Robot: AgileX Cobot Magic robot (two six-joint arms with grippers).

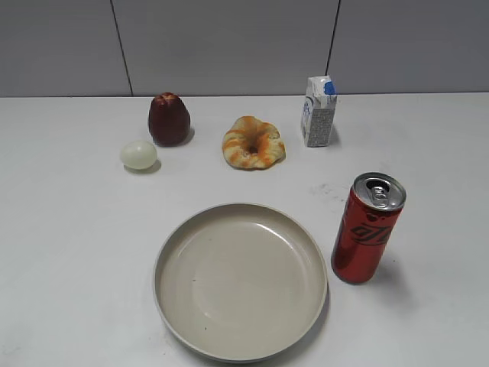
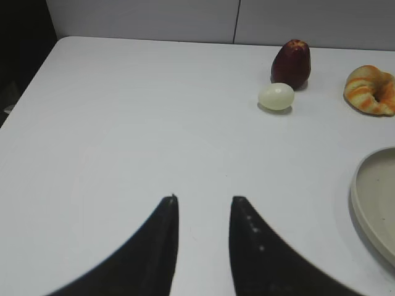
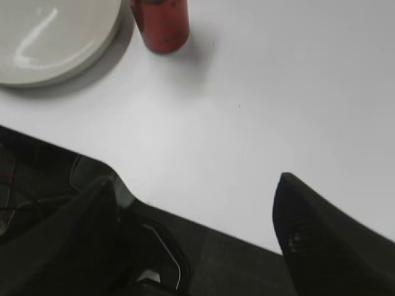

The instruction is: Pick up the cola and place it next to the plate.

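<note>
Standing upright just right of the plate (image 1: 172, 306) — cola (image 1: 365, 229), well apart from both arms' spread, empty fingers (image 3: 302, 234).

The place looks like a lab test bench rather than a home or kitchen. A plain white table (image 1: 69, 229) stands against a bare grey panelled wall (image 1: 229, 46) with dark seams, with no cloth or cutlery. The items on it are spaced out singly like test props: a plate (image 1: 179, 294), a can (image 1: 365, 229), a carton (image 1: 318, 112), a dark red fruit (image 1: 168, 119), a pale egg (image 1: 138, 154) and a pastry (image 1: 253, 143). Black robot fingers (image 2: 154, 246) hang over the tabletop.
</note>
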